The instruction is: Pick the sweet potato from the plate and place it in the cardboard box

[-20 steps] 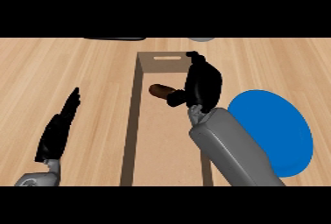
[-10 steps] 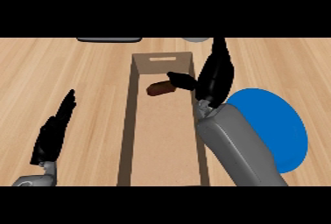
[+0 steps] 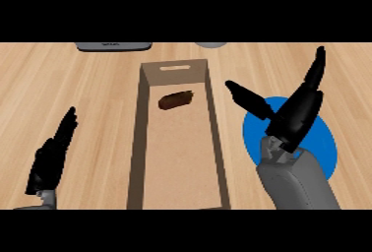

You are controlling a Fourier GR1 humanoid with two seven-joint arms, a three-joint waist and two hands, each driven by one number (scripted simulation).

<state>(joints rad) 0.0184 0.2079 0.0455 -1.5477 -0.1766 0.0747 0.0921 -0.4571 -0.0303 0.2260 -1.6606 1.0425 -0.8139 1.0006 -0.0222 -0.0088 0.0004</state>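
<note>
- Sweet potato (image 3: 176, 100): dark brown, lying on the floor of the cardboard box (image 3: 142, 147), in the far half near the end wall w/ the handle slot; no hand touches it.
- Cardboard box: long, open-topped, running away from the robot down the middle of the wooden counter (image 3: 65, 88).
- Blue plate (image 3: 324, 147): just right of the box, partly hidden by the right forearm.
- Right hand (image 3: 294, 115): above the plate's left part, beside the box's right wall; fingers straight and pointing away, thumb spread toward the box (holds nothing).
- Left hand (image 3: 52, 157): at lower left, well apart from the box, fingers straight, resting.
- Far edge: 1 dark grey object (image 3: 114, 46) and 1 pale round object (image 3: 210, 44), both cut off, identity unclear.
</note>
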